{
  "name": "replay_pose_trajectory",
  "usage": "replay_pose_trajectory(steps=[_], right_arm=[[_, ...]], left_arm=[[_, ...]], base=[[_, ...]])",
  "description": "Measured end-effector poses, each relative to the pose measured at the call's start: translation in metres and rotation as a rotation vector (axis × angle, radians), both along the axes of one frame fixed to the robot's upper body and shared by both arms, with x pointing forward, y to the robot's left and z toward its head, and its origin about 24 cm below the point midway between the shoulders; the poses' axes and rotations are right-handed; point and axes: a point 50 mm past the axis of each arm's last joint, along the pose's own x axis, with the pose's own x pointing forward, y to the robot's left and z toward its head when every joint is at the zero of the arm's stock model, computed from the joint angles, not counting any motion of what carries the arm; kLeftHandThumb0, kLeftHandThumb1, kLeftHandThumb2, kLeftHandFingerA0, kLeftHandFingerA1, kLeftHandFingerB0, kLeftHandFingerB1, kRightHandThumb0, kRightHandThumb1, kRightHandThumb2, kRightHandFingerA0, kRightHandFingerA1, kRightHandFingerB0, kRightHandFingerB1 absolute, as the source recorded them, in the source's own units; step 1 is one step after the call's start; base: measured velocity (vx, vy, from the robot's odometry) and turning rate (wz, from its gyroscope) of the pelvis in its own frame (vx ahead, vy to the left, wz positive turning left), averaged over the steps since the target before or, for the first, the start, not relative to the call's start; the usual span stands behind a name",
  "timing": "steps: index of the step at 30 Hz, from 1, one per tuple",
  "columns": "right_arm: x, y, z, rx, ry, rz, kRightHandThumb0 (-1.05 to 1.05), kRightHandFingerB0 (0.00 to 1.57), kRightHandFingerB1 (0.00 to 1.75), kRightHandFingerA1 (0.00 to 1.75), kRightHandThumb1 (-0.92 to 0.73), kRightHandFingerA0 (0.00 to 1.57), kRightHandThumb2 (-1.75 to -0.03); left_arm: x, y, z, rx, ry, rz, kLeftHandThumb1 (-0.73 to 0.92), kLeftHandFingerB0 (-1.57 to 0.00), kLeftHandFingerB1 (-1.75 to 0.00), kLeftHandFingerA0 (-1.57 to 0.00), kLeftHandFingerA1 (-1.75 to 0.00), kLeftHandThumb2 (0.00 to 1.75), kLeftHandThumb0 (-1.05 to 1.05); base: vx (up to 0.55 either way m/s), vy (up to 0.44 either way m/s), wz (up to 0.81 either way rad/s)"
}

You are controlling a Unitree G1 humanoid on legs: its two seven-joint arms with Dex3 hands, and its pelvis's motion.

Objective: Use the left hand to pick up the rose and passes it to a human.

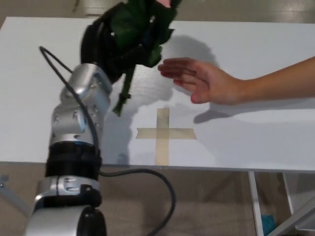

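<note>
My left hand point(106, 44) is raised over the table's far middle and shut on the rose. The rose's green leaves point(140, 22) stand up from my fist, and its stem point(124, 93) hangs down below it. The bloom is mostly cut off by the top edge. A person's open hand point(199, 81) reaches in from the right, palm flat, fingertips just right of the leaves and apart from them. My right hand does not show.
A cross of tan tape point(163, 132) lies on the white table point(256, 142) near its front edge. My silver left forearm point(76, 123) with a black cable point(147, 172) rises from the lower left. A table leg point(256, 201) stands below at right.
</note>
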Motion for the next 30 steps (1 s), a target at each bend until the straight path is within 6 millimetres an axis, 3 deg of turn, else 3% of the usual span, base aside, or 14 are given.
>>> replay_pose_trajectory(steps=[6,30], right_arm=[[0.001,0.000,0.000,0.000,-0.005,0.003,-0.56,0.49,0.37,0.56,-0.79,0.61,-0.63],[0.017,0.004,0.009,0.003,-0.045,0.028,-0.55,0.50,0.37,0.57,-0.79,0.61,-0.63]], left_arm=[[-0.003,-0.019,-0.005,-0.050,0.040,-0.060,0.81,-0.87,-0.97,-1.14,-1.46,0.69,-0.15],[-0.006,-0.046,-0.022,0.019,0.113,-0.127,0.80,-0.85,-1.00,-1.11,-1.47,0.71,-0.16]], base=[[0.00,0.000,0.00],[0.00,0.000,0.00]])
